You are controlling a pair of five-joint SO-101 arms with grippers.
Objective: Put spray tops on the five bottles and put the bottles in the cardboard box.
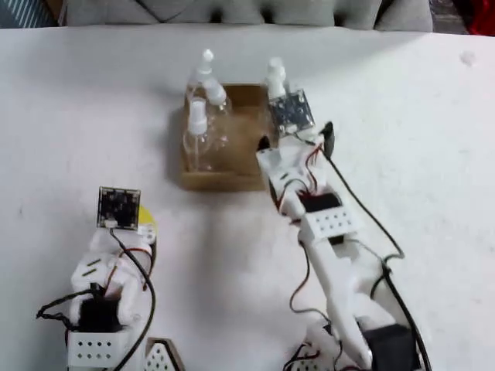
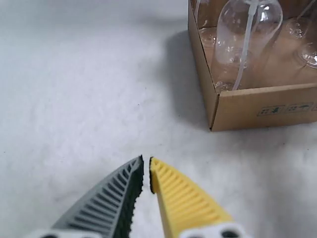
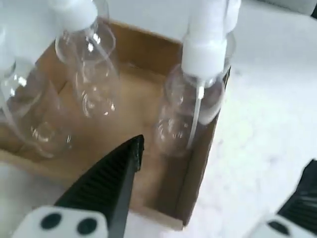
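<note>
The cardboard box (image 1: 220,184) sits open-topped near the middle of the white desk (image 1: 77,116), with clear spray bottles standing upright inside it. In the high view four white spray tops can be picked out. The clear bodies overlap and blur into one another, so the full count is hard to make out.

One bottle (image 1: 275,77) stands at the box's far corner on the right arm's side. In the right wrist view this bottle (image 3: 190,106) shows its white spray top (image 3: 204,44) seated and its dip tube running down inside. Two more bottles beside it are cut off by that view's edge.

The left wrist view catches only the nearest corner of the box (image 2: 257,106). One bottle (image 2: 245,34) there is cropped at the neck, and only the bases of the others show.

The right end effector (image 3: 223,158) hangs over the near wall of the box with its fingers spread wide apart, clamped on nothing. The corner bottle stands just beyond the black fingertip (image 3: 132,148). From above, the wrist camera board hides only a small part of this end effector (image 1: 295,137).

The left end effector (image 2: 146,166) is well apart from the box, low over bare desk. Its grey and yellow fingers are together at the tips and hold nothing. The left arm (image 1: 104,286) is folded back at the near edge of the desk.
</note>
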